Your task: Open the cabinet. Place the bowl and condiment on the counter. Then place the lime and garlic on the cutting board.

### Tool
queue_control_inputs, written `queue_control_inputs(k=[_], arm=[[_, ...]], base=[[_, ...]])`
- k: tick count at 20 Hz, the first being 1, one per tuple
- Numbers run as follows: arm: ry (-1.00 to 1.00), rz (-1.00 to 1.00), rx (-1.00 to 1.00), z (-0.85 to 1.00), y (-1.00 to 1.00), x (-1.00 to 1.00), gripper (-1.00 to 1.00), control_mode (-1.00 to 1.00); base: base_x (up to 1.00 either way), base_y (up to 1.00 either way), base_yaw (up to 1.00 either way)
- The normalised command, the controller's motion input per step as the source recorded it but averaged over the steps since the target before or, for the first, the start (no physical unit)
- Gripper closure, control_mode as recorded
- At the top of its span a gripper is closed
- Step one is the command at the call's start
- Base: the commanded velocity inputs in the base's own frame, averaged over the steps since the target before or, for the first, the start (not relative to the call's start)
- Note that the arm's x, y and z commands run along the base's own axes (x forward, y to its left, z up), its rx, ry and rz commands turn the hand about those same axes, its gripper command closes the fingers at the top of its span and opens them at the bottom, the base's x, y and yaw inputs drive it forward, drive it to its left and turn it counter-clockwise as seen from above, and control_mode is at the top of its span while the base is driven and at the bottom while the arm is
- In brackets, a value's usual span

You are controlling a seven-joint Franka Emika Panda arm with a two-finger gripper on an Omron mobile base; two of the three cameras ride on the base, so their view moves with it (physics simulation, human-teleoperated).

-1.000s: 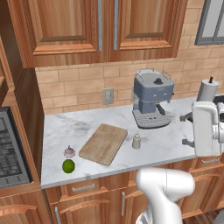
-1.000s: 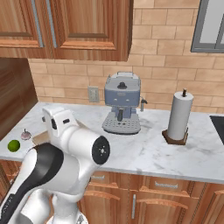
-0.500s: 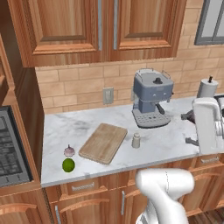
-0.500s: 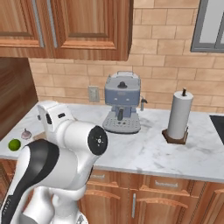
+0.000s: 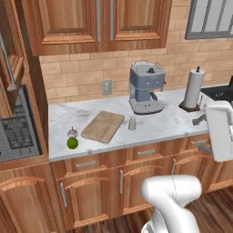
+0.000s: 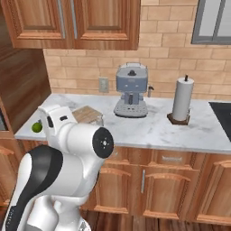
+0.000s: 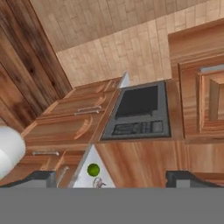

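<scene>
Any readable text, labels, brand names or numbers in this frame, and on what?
None can be read.
The microwave keypad shows rows of buttons, too blurred to read.
The coffee machine carries no visible brand mark.
The condiment shows no label.

Your white Franka arm with dark joints (image 6: 67,149) rises from the base and bends at a bulky elbow, its forearm reaching forward. The two-finger gripper (image 7: 111,177) shows in the hand view — two small dark fingertips (image 7: 41,178) set far apart, jaws spread wide, nothing between them.
</scene>
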Motion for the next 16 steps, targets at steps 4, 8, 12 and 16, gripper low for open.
queue_control_inputs(k=[4, 8, 12, 16], arm=[[0.0, 0.0, 0.0, 0.0, 0.0, 0.0, -1.0, 1.0], [0.0, 0.0, 0.0, 0.0, 0.0, 0.0, -1.0, 1.0], [0.0, 0.0, 0.0, 0.0, 0.0, 0.0, -1.0, 1.0], [0.0, 0.0, 0.0, 0.0, 0.0, 0.0, -1.0, 1.0]], base=[[-0.73, 0.61, -0.03], [-0.73, 0.63, 0.0], [-0.61, 0.66, 0.0], [-0.5, 0.74, 0.0]])
